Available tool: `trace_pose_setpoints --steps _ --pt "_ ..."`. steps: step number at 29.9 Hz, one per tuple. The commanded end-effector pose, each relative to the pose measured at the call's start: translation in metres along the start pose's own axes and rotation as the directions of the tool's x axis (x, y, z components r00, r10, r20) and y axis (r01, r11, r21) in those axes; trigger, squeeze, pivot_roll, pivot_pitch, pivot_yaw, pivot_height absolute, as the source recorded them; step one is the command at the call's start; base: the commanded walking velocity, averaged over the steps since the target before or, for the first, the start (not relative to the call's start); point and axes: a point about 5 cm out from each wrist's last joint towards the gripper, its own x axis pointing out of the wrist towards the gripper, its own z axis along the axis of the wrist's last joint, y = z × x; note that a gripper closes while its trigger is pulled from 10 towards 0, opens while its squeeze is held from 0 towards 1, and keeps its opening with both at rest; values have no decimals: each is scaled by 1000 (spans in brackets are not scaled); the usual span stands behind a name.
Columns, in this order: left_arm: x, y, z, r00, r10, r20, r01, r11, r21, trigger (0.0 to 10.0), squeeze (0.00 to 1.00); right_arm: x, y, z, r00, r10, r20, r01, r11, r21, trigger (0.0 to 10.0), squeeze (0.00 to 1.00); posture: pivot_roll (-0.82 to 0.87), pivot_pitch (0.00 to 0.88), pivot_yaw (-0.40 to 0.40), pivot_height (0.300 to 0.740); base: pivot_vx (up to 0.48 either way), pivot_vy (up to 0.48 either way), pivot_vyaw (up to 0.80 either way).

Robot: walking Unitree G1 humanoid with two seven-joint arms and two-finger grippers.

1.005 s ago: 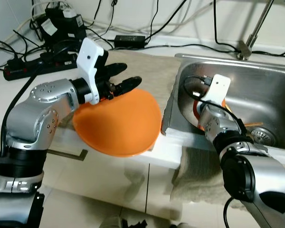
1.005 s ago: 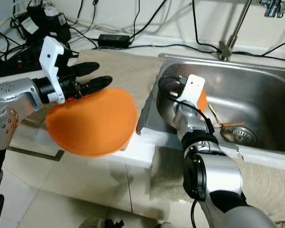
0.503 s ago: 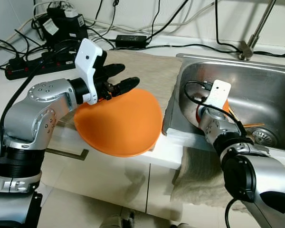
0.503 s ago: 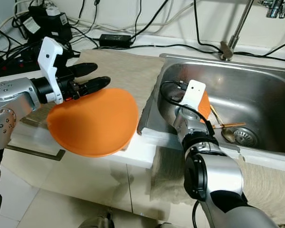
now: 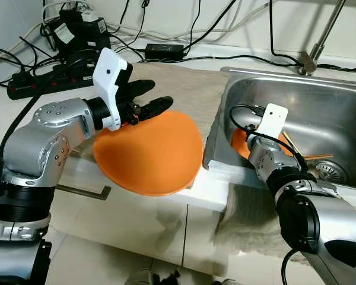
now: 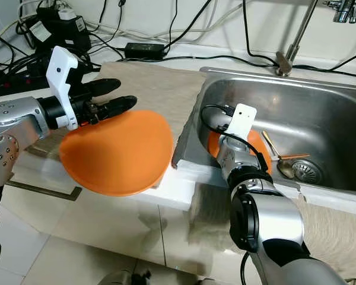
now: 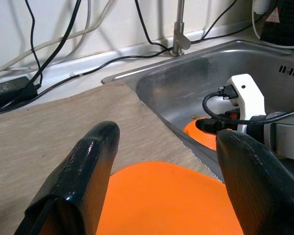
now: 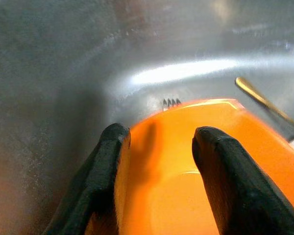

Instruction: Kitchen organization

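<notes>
Right wrist view: caught the right gripper (image 8: 161, 134) low in the sink (image 5: 344, 113), fingers spread astride the near rim of an orange bowl (image 8: 186, 196), one finger outside the wall and one inside over the hollow. Not closed on it, to judge by the gap showing at the inner finger, though hard to be sure from so close. Beyond the fingertips, against the steel floor, a thin gold spoon (image 8: 264, 100) lying past the bowl's far edge.

From the left eye view: found the left gripper (image 5: 157, 95) parted as well, hovering just over the far edge of a large orange plate (image 5: 151, 154). Below those fingers, the plate resting partly on the beige mat (image 5: 190, 89) and jutting out past the white counter edge (image 5: 207, 193). Pinching nothing on that side.

Judged the step in hand to be setting the bowl down in the sink and letting it go. To do it well: see the bowl settled on the sink floor before opening wide, so that it does not drop or tip; open evenly, since a smooth plastic wall would likely slide under a skewed release; then lift the empty hand straight up before swinging across, clearing the sink's raised lip and the wrist cable. Worth keeping the bowl off the spoon beyond it. Worth minding, too, the overhanging plate under the left fingers, which a careless nudge could tip off the edge.
</notes>
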Motion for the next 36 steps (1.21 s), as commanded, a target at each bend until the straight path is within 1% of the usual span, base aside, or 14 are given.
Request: trace_pose_setpoints --steps 1,2,10,11,13,14,20,22,25,28,30,32,33,36 --pt "-1 1 8 1000 1 6 -1 1000 27 10000 0 -1 4 5 1000 3 22 -3 1000 -21 10000 1000 108 35 40 740 0 0 0" --pt "-1 2 7 1000 6 8 -6 1000 26 10000 0 -2 9 14 996 17 83 -11 997 -74 10000 1000 104 34 40 740 0 0 0" --pt "2 4 7 1000 15 16 -16 1000 23 10000 0 -11 35 54 940 132 314 -70 977 -201 10000 1000 91 25 40 740 0 0 0" --pt "3 5 7 1000 22 21 -23 999 23 10000 0 -16 45 65 908 185 376 -93 964 -250 10000 820 86 20 41 740 0 0 0" --pt "3 6 7 999 24 23 -25 999 23 10000 0 -18 49 68 896 203 394 -98 958 -271 10000 820 86 20 41 740 0 0 0" --pt "4 8 6 999 39 26 -39 999 22 10000 0 -23 56 76 867 242 437 -115 948 -296 10000 0 82 16 41 740 0 0 0" --pt "3 16 6 995 88 43 -88 996 13 10000 0 -36 69 96 764 356 538 -180 919 -352 10000 0 76 10 44 740 0 0 0" --pt "2 17 5 994 96 42 -96 995 9 10000 0 -37 70 98 749 379 543 -195 910 -367 10000 0 76 10 44 740 0 0 0" --pt "0 24 3 990 131 44 -131 991 -5 10000 0 -43 70 103 697 459 550 -270 880 -392 10000 0 73 4 44 740 0 0 0" --pt "-2 33 -1 983 178 40 -178 984 -16 10000 0 -46 66 101 655 539 530 -325 834 -447 10000 0 68 2 44 740 0 0 0" --pt "-2 35 -3 981 191 37 -190 982 -17 10000 0 -48 65 100 643 557 525 -336 822 -460 10000 0 68 2 44 740 0 0 0" --pt "-5 41 -8 976 218 21 -218 976 -26 10000 0 -53 64 94 604 628 490 -421 774 -474 10000 0 63 1 42 740 0 0 0" --pt "-9 46 -13 971 238 6 -238 971 -34 10000 0 -62 63 90 539 696 475 -505 718 -480 10000 0 61 1 42 740 0 0 0" --pt "-11 48 -14 970 244 -2 -244 969 -34 10000 0 -66 61 88 506 726 466 -544 688 -480 10000 0 60 0 45 740 0 0 0"
